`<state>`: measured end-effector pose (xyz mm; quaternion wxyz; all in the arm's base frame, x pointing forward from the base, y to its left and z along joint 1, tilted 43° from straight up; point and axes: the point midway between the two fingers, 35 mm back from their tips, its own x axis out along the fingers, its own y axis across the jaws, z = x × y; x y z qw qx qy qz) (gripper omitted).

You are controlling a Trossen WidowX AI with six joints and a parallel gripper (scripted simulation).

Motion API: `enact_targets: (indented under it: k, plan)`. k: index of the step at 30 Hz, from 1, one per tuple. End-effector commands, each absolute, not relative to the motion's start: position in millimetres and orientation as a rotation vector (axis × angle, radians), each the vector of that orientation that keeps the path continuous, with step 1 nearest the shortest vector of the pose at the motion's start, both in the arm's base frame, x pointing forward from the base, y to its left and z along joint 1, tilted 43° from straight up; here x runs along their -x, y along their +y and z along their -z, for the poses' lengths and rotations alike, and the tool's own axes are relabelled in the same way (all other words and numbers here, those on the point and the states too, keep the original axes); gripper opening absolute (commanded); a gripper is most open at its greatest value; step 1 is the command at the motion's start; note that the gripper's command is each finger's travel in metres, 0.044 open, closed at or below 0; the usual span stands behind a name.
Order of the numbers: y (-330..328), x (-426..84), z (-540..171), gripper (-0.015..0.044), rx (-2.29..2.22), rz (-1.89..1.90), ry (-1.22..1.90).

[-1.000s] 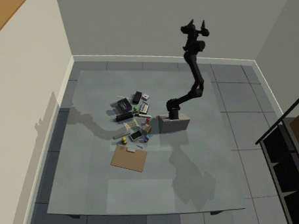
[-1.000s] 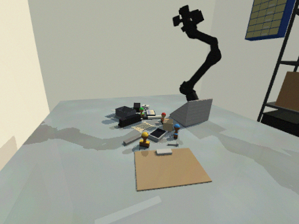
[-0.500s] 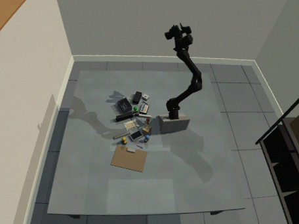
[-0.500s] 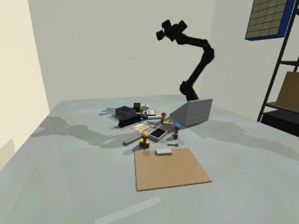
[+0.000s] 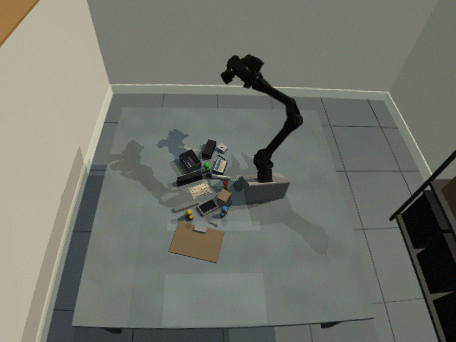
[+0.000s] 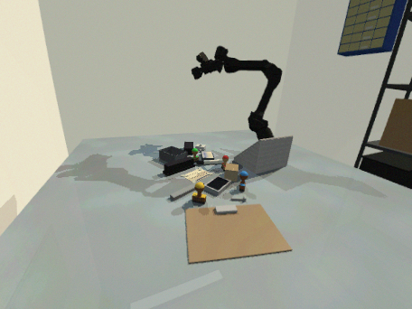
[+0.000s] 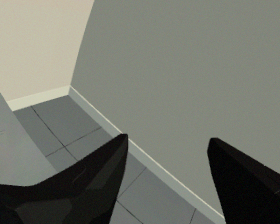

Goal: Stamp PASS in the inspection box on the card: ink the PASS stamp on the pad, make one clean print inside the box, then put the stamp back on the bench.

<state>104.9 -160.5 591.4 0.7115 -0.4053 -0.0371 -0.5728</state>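
Observation:
My gripper (image 5: 228,69) (image 6: 198,65) (image 7: 168,143) is open and empty, high above the back of the bench; only wall and floor show between its fingers in the wrist view. Several stamps stand on the bench: green (image 5: 206,166) (image 6: 195,151), red (image 5: 225,183) (image 6: 225,158), blue (image 5: 224,209) (image 6: 243,175) and yellow (image 5: 189,213) (image 6: 199,187). Which one reads PASS cannot be told. A pale card (image 5: 200,190) (image 6: 196,174) with dark markings lies flat among them; its box is too small to make out. A black pad (image 5: 208,206) (image 6: 218,184) in a pale case lies between the yellow and blue stamps.
A brown block (image 5: 224,197) (image 6: 231,172) stands by the pad. A black tray (image 5: 189,161) (image 6: 173,154) and a black bar (image 5: 189,178) (image 6: 178,165) lie behind the card. A clipboard (image 5: 197,246) (image 6: 235,236) lies in front. The arm's grey base block (image 5: 267,190) (image 6: 273,155) is right.

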Motion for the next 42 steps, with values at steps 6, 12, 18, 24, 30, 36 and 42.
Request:
enact_targets:
  k: [6,12,18,24,30,36,42]
  plan:
    - [-182.6,-162.0,-546.3,0.023,0.783,1.112,0.041]
    - [-199.2,-225.2,-474.3,0.023,0.643,0.961,0.249]
    - [-197.3,-274.9,-393.0,0.023,0.526,0.835,0.479]
    - [-176.6,-307.7,-299.5,0.023,0.44,0.724,0.754]
    - [-143.6,-312.9,-210.2,0.023,0.418,0.651,1.052]
    - [-107.7,-290.3,-136.2,0.023,0.492,0.623,1.359]
    - [-105.2,-283.9,-127.4,0.023,0.525,0.624,1.425]
